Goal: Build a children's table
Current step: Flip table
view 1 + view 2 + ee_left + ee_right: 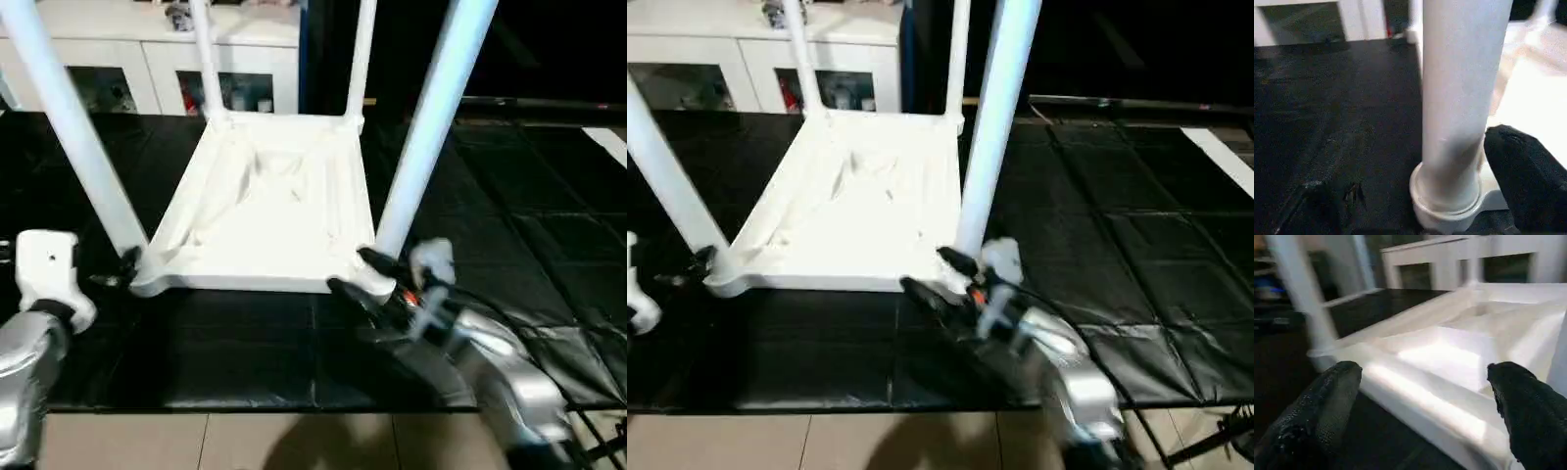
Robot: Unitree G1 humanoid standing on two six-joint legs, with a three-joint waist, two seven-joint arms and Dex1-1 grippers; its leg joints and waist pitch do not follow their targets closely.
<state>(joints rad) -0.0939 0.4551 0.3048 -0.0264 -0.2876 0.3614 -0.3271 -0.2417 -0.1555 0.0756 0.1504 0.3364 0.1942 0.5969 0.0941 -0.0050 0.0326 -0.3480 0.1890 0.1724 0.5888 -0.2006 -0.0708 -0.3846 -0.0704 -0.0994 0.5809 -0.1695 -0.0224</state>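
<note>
Four legs (431, 127) already stand in the upturned children's table (269, 211) on the black mat (509, 206), and with both the left gripper (122, 266) and the right gripper (361, 274) spread wide and empty at its near corners, your next step is likely to flip it.

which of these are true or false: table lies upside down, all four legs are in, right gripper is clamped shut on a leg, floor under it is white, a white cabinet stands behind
1. The children's table lies upside down on the floor. True.
2. All four legs stand in its corner sockets. True: the near left leg, near right leg and two far legs all point up.
3. The right gripper is clamped shut on a leg. False: its jaws are open, spanning the near right corner of the tabletop.
4. The floor mat under the table is white. False: it is black.
5. A white cabinet stands behind the table. True.
</note>
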